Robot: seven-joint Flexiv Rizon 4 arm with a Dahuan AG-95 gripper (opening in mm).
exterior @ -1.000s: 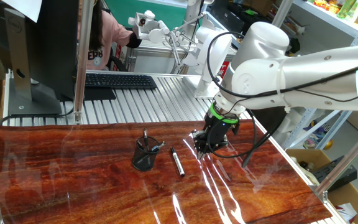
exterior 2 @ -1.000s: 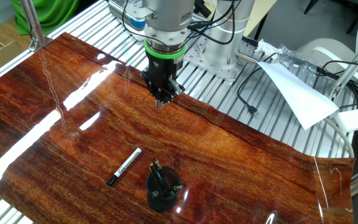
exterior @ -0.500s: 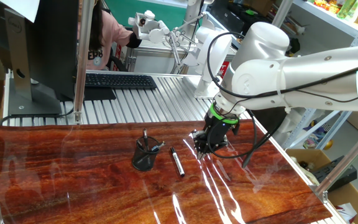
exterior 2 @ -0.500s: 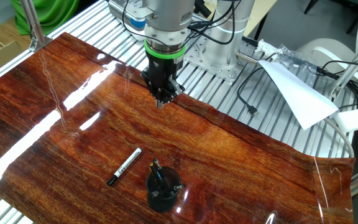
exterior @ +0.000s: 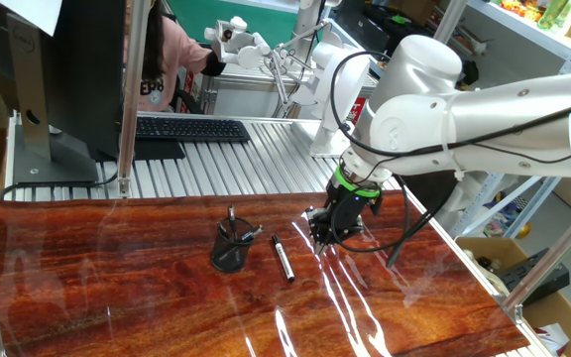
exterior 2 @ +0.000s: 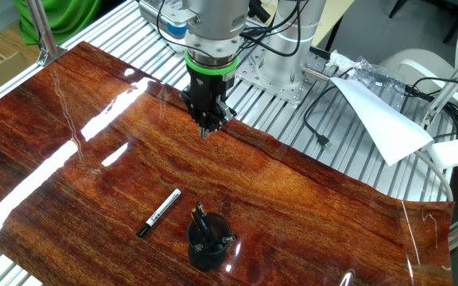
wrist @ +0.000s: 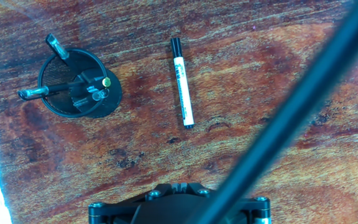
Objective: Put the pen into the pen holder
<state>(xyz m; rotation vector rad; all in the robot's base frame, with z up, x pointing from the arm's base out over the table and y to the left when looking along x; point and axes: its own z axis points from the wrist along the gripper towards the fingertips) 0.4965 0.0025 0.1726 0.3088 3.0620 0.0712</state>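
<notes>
The pen point(exterior: 283, 258) point(exterior 2: 159, 213) point(wrist: 182, 83) lies flat on the reddish wood tabletop, white barrel with black ends. It rests a short way beside the pen holder point(exterior: 231, 248) point(exterior 2: 209, 245) point(wrist: 79, 84), a small black mesh cup that has a few short dark pens in it. My gripper point(exterior: 318, 237) point(exterior 2: 206, 132) hangs above the table near its back edge, well apart from both, shut with nothing in it. In the hand view only the gripper's dark body shows at the bottom edge.
A black cable point(wrist: 291, 118) crosses the hand view diagonally. Behind the wood top are a slatted metal bench with a keyboard point(exterior: 191, 129), a monitor point(exterior: 57, 79) and a metal post point(exterior: 132, 99). White paper point(exterior 2: 380, 119) and cables point(exterior 2: 324, 135) lie beyond the far edge.
</notes>
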